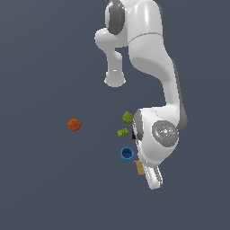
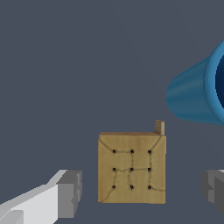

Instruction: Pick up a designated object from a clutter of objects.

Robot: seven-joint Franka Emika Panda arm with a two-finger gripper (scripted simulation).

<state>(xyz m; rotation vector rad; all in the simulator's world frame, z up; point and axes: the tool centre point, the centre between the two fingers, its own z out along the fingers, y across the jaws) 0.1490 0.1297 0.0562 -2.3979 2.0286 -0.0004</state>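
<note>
The tan square block [image 2: 131,169], with rows of small dark dots on its face, lies flat between my two fingertips [image 2: 70,193] in the wrist view. In the exterior view it [image 1: 139,167] peeks out beside the hand. My gripper [image 2: 141,192] is open, one finger on each side of the block, with gaps on both sides. In the exterior view the gripper's fingers stick out below the arm's wrist. The blue cup [image 1: 127,153] stands close by and also shows in the wrist view [image 2: 197,89].
An olive-green ball [image 1: 127,117], a lime-green small brick [image 1: 122,132] and a dark brown block [image 1: 134,133], mostly hidden by the arm, lie beyond the cup. An orange-red ball [image 1: 74,125] sits apart at the exterior view's left.
</note>
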